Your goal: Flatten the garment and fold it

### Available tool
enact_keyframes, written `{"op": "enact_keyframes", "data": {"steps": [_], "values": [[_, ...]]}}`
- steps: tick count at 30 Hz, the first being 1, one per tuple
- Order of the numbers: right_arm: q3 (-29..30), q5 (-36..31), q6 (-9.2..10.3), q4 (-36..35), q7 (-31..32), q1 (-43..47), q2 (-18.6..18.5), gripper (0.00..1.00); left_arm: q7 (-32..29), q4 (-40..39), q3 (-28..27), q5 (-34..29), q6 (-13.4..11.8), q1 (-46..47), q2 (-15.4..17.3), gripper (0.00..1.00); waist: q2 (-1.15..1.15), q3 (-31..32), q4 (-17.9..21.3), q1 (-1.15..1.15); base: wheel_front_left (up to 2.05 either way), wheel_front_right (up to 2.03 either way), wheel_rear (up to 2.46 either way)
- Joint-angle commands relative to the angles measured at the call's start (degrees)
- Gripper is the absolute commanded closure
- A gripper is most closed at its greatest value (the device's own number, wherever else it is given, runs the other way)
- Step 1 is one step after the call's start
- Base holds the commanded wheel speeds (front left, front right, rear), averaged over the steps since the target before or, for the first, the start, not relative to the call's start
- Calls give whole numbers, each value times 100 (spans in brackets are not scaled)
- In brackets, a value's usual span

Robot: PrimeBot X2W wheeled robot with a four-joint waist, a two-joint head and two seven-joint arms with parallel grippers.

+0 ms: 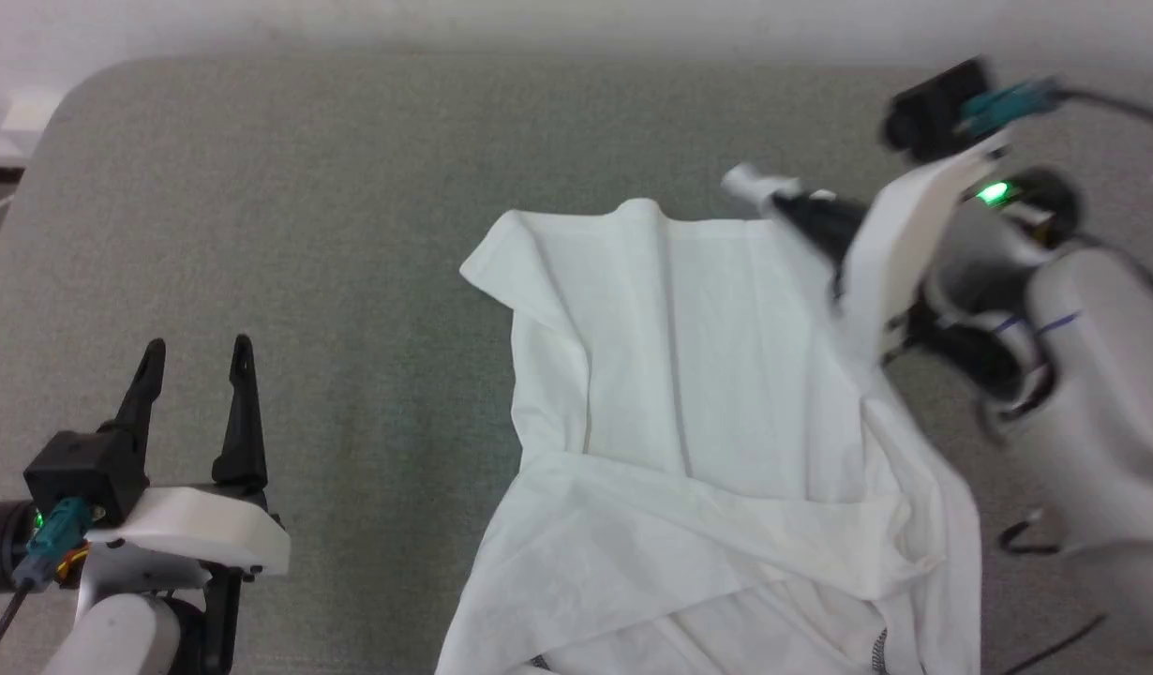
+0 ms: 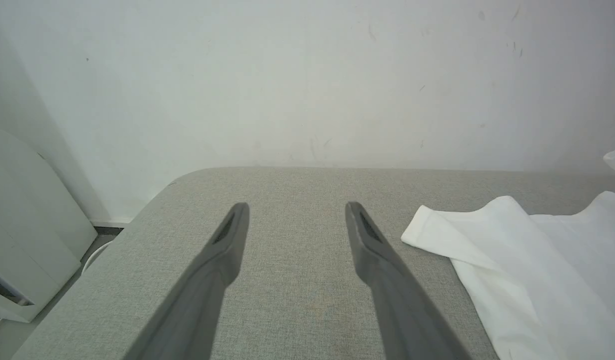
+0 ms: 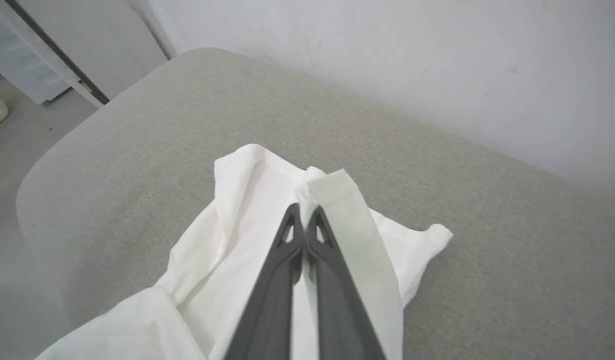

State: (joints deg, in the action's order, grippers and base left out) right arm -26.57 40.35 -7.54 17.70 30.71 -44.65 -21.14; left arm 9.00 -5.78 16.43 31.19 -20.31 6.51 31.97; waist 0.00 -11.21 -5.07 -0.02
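The white garment [image 1: 708, 394] lies crumpled on the grey table [image 1: 305, 234], right of centre, with folds across its lower half. My right gripper [image 1: 773, 195] hangs above its far right corner, shut on a lifted flap of the garment. A strip of that cloth hangs down from the gripper's fingertips. In the right wrist view the right gripper [image 3: 303, 210] has its fingers pressed together, with the garment [image 3: 237, 240] pinched at the tips. My left gripper [image 1: 198, 349] stands open and empty at the lower left, apart from the cloth. From the left wrist, the left gripper [image 2: 297, 207] is over bare table, with the garment [image 2: 537, 270] to its right.
A pale wall runs behind the table's far edge. The table's rounded far left corner [image 1: 89, 84] drops to the floor, where white panels [image 2: 17, 250] stand. Bare grey table surface stretches left of the garment.
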Motion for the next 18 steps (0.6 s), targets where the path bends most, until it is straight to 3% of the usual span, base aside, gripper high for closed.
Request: {"op": "enact_keyframes", "data": {"steps": [1,9,18], "values": [[-110,37,5,-143,4,203,230,100,-34,-24,15,-8,-44,-94,26,0,0,296,179,2,0,0,0],[-611,228,5,-183,124,1027,1571,100,-155,-32,130,-8,-34,-101,32,0,0,437,45,2,0,0,0],[-1578,891,5,231,19,1821,1823,100,-152,98,293,-29,-13,-47,-76,0,0,433,-198,2,0,0,0]]}}
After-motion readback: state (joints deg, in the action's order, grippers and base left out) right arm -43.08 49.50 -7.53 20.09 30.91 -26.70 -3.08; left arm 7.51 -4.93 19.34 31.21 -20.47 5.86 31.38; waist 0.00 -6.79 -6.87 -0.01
